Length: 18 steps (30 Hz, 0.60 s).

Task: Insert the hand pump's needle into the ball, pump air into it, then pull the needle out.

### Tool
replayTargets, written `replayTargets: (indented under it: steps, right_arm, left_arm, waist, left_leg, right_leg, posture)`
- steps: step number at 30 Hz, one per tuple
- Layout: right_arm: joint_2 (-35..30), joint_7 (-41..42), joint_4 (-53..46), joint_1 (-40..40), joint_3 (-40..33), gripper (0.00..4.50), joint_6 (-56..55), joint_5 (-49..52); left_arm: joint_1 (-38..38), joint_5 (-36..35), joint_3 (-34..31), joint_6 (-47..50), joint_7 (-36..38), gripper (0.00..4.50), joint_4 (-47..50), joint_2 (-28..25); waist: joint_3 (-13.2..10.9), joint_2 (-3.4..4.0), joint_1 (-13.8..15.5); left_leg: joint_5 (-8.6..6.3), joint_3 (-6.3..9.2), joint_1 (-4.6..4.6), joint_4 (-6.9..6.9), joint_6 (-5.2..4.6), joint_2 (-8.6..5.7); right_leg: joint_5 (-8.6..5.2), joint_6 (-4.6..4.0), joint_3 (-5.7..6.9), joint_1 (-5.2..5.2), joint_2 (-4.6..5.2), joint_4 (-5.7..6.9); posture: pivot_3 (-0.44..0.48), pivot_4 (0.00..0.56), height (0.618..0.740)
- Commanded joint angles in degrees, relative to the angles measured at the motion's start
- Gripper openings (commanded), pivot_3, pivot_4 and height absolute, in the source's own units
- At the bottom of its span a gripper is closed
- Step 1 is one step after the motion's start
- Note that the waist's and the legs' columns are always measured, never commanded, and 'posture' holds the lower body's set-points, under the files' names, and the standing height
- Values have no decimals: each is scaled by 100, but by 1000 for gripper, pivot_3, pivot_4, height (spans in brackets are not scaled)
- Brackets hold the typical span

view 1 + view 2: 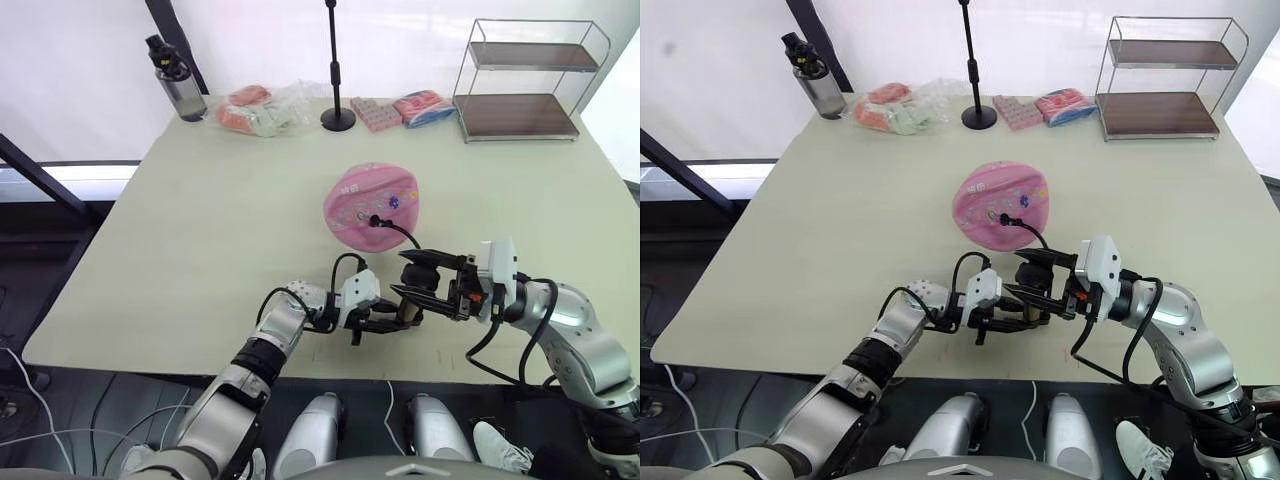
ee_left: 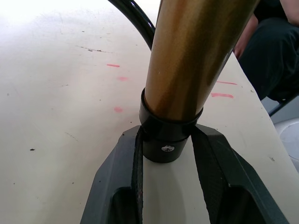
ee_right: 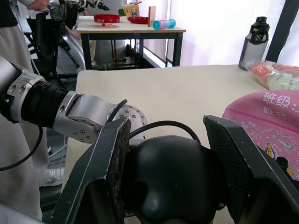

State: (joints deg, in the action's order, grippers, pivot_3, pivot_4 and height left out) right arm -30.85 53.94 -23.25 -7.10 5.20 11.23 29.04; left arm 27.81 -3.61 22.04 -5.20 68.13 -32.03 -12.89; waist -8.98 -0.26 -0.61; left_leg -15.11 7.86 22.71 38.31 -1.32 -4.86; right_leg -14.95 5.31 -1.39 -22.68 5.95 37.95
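The pink ball [image 1: 368, 200] lies mid-table. The needle [image 1: 375, 219], by its black fitting, is stuck into the ball's near side, and the thin black hose [image 1: 402, 233] curves from it back to the hand pump [image 1: 407, 313]. The pump stands near the table's front edge. My left gripper [image 1: 393, 322] is shut on its lower black end cap [image 2: 164, 140], below the gold cylinder [image 2: 196, 60]. My right gripper [image 1: 407, 276] comes in from the right and is shut on the pump's rounded black handle [image 3: 168, 172] above the cylinder.
Along the far edge stand a water bottle [image 1: 178, 85], a plastic bag of items [image 1: 260, 110], a black stand [image 1: 337, 70], two small packs [image 1: 378, 112] and a wire shelf [image 1: 525, 80]. A person [image 3: 14, 42] stands beyond the table's front edge.
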Motion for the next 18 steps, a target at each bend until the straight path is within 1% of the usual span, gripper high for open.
replayTargets:
  steps: [1, 9, 18]
  right_arm:
    - [-41, -34, -11, -43, -157, 2020, -39, -19]
    - [-44, -16, 16, -41, -165, 2020, -71, -50]
    - [-26, -33, 13, -49, -156, 2020, -69, -39]
  left_arm:
    - [-89, 191, 59, 8, -255, 1080, -35, 73]
    - [-130, 349, 105, 126, -531, 1078, -82, 141]
    - [-182, 400, 138, 384, -653, 1078, -31, 192]
  waist:
    - [1, 0, 2]
    - [4, 0, 11]
    - [7, 0, 12]
  left_leg:
    - [0, 0, -1, 0, 0, 0]
    - [0, 0, -9, 1, 0, -1]
    - [0, 0, -12, 1, 0, -1]
  right_leg:
    - [0, 0, 0, 0, 0, 0]
    - [0, 0, 0, 5, 1, -1]
    - [0, 1, 1, 8, 1, -1]
  posture:
    - [0, 150, 736]
    - [0, 150, 736]
    - [0, 150, 736]
